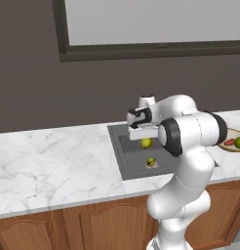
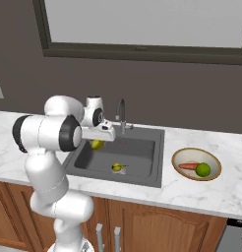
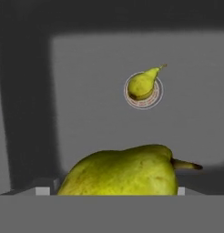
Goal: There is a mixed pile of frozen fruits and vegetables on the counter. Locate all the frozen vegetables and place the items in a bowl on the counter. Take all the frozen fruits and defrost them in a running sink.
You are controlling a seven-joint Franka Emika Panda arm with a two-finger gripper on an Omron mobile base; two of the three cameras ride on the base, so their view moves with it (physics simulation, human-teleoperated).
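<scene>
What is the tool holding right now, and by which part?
The tool holds a yellow-green fruit over the sink, gripped across its wide body. A small pear already lies on the drain.

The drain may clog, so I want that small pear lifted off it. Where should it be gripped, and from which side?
Take the pear across its wide belly, coming straight down: it lies on its side on the drain, its tapered neck would likely slip, and the sink walls hinder a sideways approach.
</scene>
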